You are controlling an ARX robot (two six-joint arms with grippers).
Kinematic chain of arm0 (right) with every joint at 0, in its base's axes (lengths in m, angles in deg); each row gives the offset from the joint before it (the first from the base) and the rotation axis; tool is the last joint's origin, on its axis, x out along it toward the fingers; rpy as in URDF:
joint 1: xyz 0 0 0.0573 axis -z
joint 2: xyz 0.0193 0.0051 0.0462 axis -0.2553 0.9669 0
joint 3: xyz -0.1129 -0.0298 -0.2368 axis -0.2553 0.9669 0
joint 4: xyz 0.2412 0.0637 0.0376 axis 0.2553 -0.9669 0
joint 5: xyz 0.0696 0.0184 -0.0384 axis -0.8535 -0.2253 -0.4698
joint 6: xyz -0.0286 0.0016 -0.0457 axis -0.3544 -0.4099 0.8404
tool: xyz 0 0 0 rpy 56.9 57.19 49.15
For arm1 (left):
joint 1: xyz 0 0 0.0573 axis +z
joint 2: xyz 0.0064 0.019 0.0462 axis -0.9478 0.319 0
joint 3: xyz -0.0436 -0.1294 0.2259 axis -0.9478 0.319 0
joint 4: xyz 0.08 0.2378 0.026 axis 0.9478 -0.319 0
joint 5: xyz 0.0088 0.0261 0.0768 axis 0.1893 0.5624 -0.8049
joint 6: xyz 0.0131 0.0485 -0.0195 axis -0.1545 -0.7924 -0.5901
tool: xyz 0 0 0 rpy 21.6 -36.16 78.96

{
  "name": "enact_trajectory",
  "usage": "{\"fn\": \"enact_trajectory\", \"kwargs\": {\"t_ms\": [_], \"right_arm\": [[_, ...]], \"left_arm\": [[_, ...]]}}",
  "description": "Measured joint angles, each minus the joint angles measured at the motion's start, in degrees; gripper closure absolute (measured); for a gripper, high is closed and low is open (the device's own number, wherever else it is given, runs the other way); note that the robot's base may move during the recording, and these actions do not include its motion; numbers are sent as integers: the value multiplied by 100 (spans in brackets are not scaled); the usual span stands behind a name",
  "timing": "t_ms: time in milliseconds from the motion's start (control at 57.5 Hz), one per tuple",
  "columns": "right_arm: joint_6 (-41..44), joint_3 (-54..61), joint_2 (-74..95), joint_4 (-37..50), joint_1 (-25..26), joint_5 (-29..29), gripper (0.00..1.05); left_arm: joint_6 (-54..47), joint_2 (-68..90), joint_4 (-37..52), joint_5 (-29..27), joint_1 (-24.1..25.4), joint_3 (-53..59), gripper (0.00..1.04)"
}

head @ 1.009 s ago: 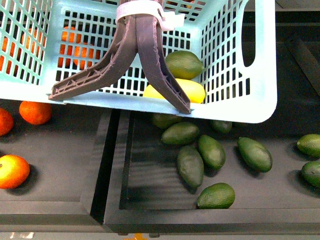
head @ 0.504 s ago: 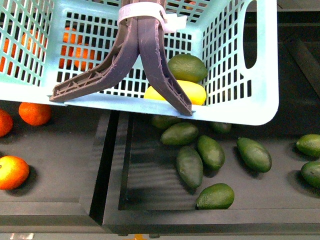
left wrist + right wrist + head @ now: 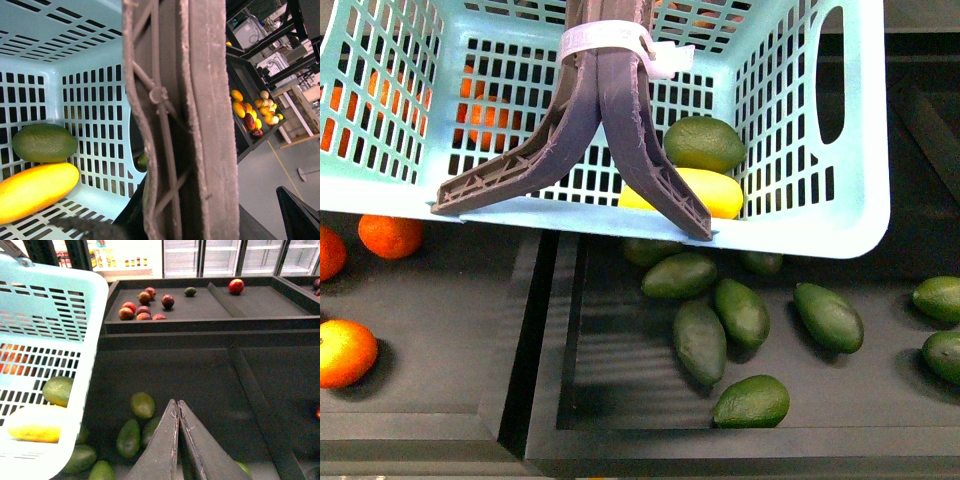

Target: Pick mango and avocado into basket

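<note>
The yellow mango [image 3: 705, 192] and the green avocado [image 3: 705, 143] lay touching in one corner of the blue basket [image 3: 800, 228], so both fruits looked packed already. The right end effector [image 3: 176, 402] had its two fingers pressed together with nothing between them, above the dark bench [image 3: 620, 400], and I could not tell if the left end effector was open or closed. The basket hung a bit tilted by its handles [image 3: 610, 120] over the loose avocados [image 3: 700, 340], so a slip or swing might tip the fruit out.
</note>
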State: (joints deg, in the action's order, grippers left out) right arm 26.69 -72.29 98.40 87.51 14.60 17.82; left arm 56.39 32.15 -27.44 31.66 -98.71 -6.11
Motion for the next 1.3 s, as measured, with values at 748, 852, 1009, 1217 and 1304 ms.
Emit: {"fn": "enact_trajectory", "kwargs": {"t_ms": [748,852,1009,1217,1304], "right_arm": [[2,236,-2090,-1692,0,0,103],[2,236,-2249,-1847,0,0,103],[2,234,-2553,-2162,0,2,103],[4,234,-3412,-3053,0,11,103],[7,234,-3418,-3056,0,9,103]], "left_arm": [[-4,0,0,-7,0,0,91],[-2,0,0,-4,0,0,91],[-2,0,0,-2,0,0,91],[-4,0,0,-4,0,0,91],[-26,2,0,-7,-2,0,91]]}}
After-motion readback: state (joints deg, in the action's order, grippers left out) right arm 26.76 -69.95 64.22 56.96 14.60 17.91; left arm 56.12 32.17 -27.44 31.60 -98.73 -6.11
